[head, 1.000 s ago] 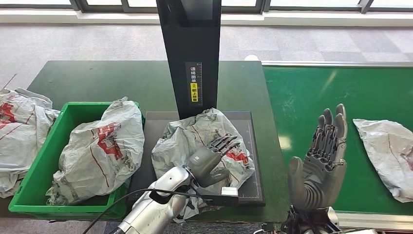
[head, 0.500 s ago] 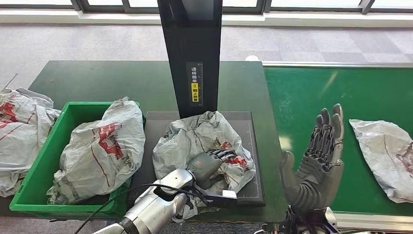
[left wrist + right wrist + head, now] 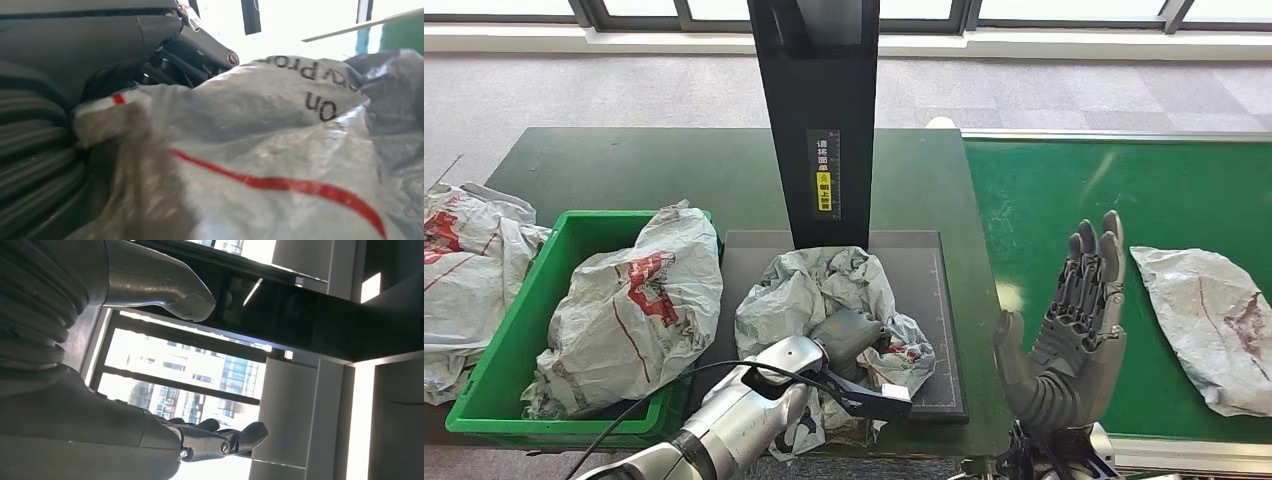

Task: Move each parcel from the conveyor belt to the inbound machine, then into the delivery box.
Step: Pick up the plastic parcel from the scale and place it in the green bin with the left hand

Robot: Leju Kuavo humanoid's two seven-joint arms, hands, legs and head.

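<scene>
Fingers of the left hand (image 3: 849, 335) curl into a crumpled grey parcel (image 3: 824, 290) in the head view, gripping it on the dark plate of the inbound machine (image 3: 929, 262); beyond those fingers stands the machine's black post. Off to their left sits the green delivery box (image 3: 544, 300) with another parcel (image 3: 639, 305) inside. Raised and spread, holding nothing, the right hand (image 3: 1074, 335) stands beside a third parcel (image 3: 1209, 315) on the conveyor belt (image 3: 1114, 180). Left wrist view: bag film with a red stripe presses against the fingers. Right wrist view: fingers apart against windows.

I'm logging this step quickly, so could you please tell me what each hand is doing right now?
Left hand: closed on the parcel lying on the inbound machine.
Right hand: open, raised, holding nothing.
</scene>
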